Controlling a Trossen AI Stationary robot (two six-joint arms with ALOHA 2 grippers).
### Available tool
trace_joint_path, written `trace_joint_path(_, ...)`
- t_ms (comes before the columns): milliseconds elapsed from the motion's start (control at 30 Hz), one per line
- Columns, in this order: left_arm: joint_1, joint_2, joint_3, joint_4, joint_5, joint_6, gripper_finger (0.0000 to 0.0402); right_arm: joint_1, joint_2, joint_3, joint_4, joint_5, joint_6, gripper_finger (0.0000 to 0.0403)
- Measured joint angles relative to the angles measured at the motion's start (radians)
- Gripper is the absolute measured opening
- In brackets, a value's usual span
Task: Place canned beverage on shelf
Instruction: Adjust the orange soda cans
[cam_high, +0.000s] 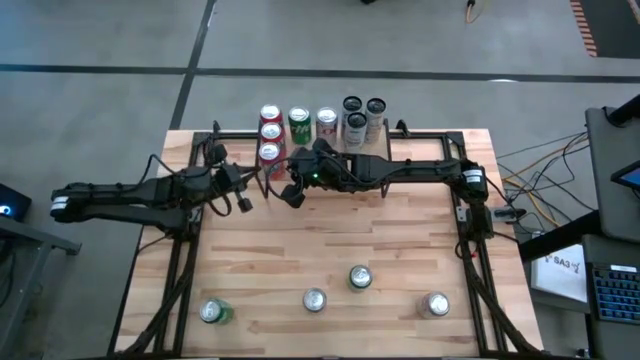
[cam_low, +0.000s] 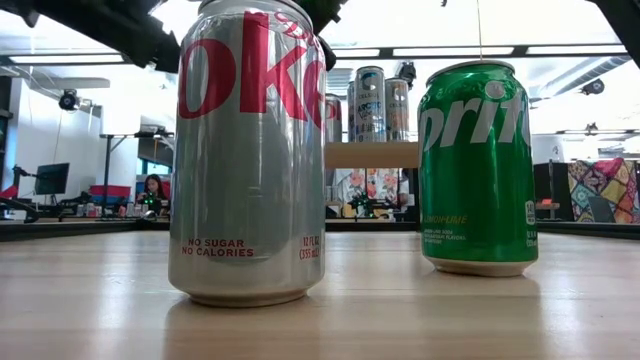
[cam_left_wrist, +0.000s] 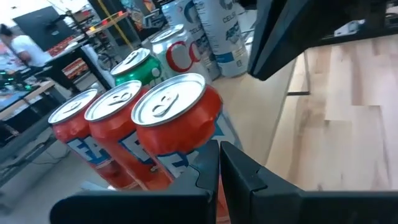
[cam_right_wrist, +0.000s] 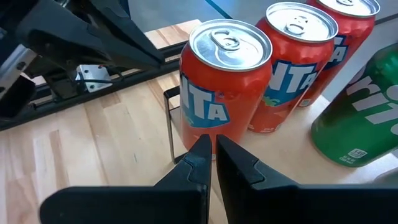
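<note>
The shelf (cam_high: 305, 147) stands at the table's far edge and carries several cans: three orange ones in a row (cam_high: 270, 132), a green one (cam_high: 298, 120), a silver one (cam_high: 326, 120) and white ones (cam_high: 362, 112). Several more cans stand upright on the near table, among them a silver cola can (cam_low: 245, 150) and a green can (cam_low: 477, 165). My left gripper (cam_high: 245, 203) and my right gripper (cam_high: 291, 195) are both shut and empty. They hover just in front of the shelf's near left corner. Each wrist view faces the nearest orange can (cam_left_wrist: 177, 118) (cam_right_wrist: 225, 87).
Black frame rails (cam_high: 190, 250) run along the table's left and right sides. The two arms meet close together in front of the shelf. The shelf's thin black leg (cam_right_wrist: 169, 124) stands beside the nearest orange can. People and desks show in the room beyond.
</note>
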Motion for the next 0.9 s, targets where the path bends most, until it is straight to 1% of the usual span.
trace_joint_path(167,0.002,0.024,0.000,0.005,-0.058,0.004,0.0000,0.000,0.000,0.000,0.000,0.000,0.000,0.0012)
trace_joint_path(400,0.006,0.051,0.000,0.049,-0.063,0.015,0.0000,0.000,0.000,0.000,0.000,0.000,0.000,0.0012)
trace_joint_path(900,0.011,0.061,0.000,0.060,-0.065,0.021,0.0000,0.000,0.000,0.000,0.000,0.000,0.000,0.0012)
